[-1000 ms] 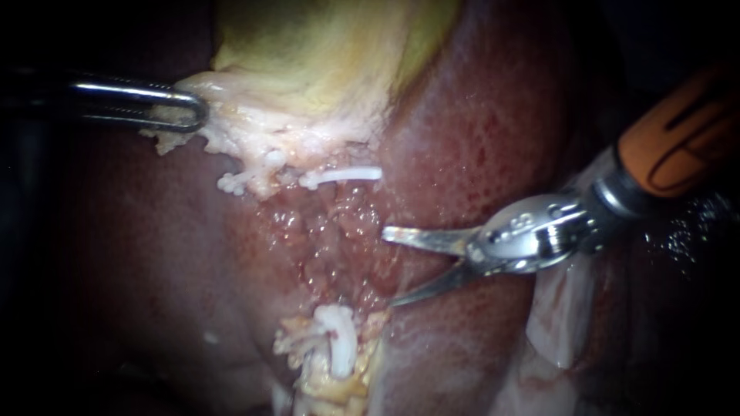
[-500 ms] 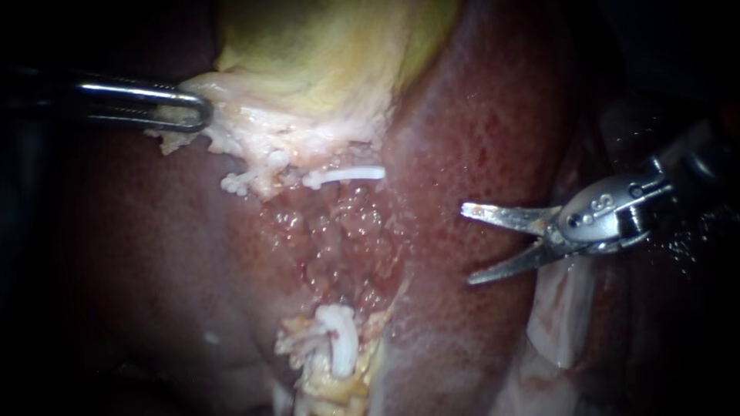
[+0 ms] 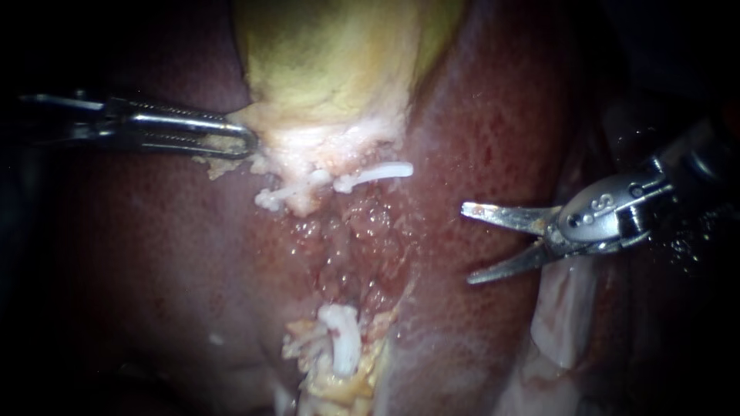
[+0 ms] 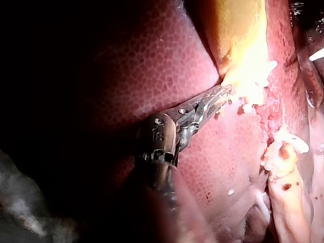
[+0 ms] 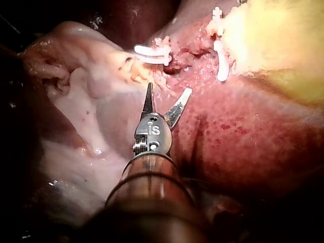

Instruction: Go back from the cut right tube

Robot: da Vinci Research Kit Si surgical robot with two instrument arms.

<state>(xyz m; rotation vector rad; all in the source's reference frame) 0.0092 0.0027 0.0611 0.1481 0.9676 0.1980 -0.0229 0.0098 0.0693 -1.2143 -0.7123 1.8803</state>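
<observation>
two splayed blades point(image 3: 505, 217), right instrument point(image 3: 465, 244) leftward

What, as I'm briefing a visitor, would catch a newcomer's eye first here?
The yellow-green gallbladder, top of the endoscope view, its pale edge gripped by the left instrument. Below, white clips bracket a raw strip of liver; the right instrument, blades open, hangs clear beside it.

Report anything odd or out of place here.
Nothing stands out. The upper clip and lower clip sit in place, with no bleeding visible. The right instrument is open, clear of tissue; the left instrument grips the gallbladder at its edge.
</observation>
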